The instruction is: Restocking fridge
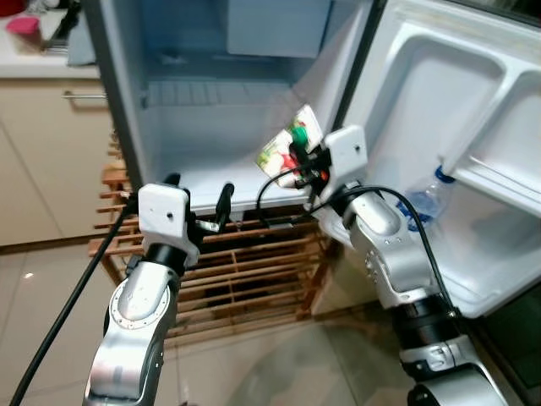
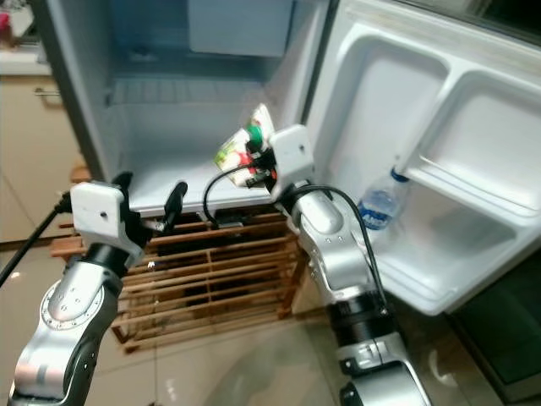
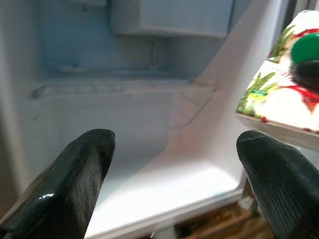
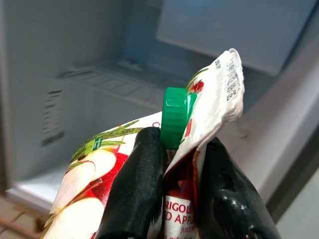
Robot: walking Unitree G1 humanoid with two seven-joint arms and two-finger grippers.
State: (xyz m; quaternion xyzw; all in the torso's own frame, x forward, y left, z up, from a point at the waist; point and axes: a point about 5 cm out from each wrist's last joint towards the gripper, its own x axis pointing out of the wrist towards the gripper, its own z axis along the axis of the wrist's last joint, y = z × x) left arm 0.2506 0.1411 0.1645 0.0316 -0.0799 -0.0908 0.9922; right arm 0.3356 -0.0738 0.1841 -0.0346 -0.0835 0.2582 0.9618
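Observation:
An apple juice carton (image 1: 286,144) with a green cap (image 4: 175,117) hangs tilted at the mouth of the open fridge (image 1: 211,101), just above its white floor. My right gripper (image 1: 300,165) is shut on the carton's top by the cap, its black fingers (image 4: 137,189) pinching the gable. My left gripper (image 1: 199,196) stands open at the fridge's front edge, left of the carton, with nothing between its fingers (image 3: 79,174). The carton's side (image 3: 279,94) also appears in the left wrist view. A water bottle (image 1: 423,201) stands in the door's lower shelf.
The fridge door (image 1: 473,127) swings open on the right, with moulded shelves. A wooden slatted rack (image 1: 245,262) stands under the fridge. A kitchen cabinet (image 1: 42,144) with a counter is to the left. The floor is pale tile (image 1: 279,364).

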